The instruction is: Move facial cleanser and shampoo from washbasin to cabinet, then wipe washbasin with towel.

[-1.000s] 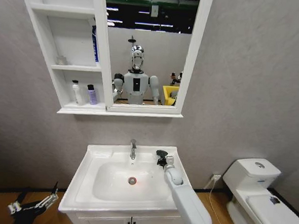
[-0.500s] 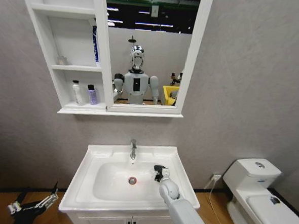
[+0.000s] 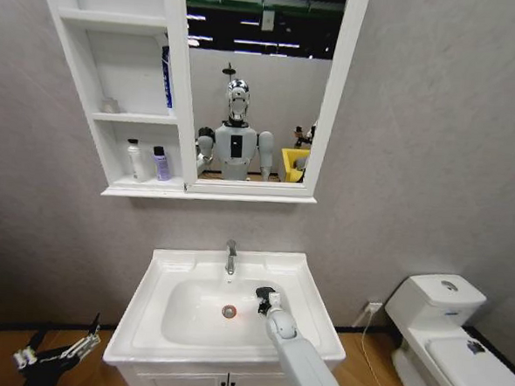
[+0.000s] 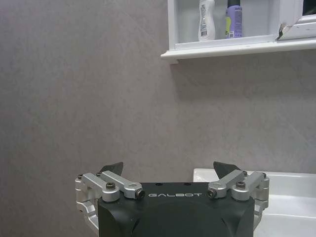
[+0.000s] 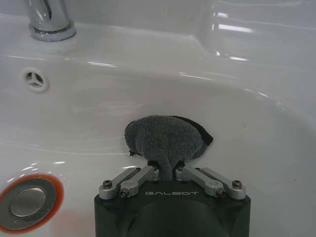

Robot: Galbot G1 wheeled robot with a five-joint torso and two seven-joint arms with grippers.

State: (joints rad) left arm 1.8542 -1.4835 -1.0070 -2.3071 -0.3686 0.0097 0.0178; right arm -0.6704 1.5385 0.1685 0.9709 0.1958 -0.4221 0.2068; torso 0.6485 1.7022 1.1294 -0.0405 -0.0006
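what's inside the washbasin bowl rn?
Inside the washbasin: the right gripper shut on the towel, pressed to the bowl wall, beside the drain. The surface under the towel is covered.

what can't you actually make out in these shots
- Right hand, right wrist view: fingertips buried in the towel; whether it touches the washbasin underneath is hidden.
- Two bottles on the cabinet, head view: labels too small to read.
- Left hand, head view: low beside the washbasin, cut by the edge.
- Faucet, right wrist view: top cropped.
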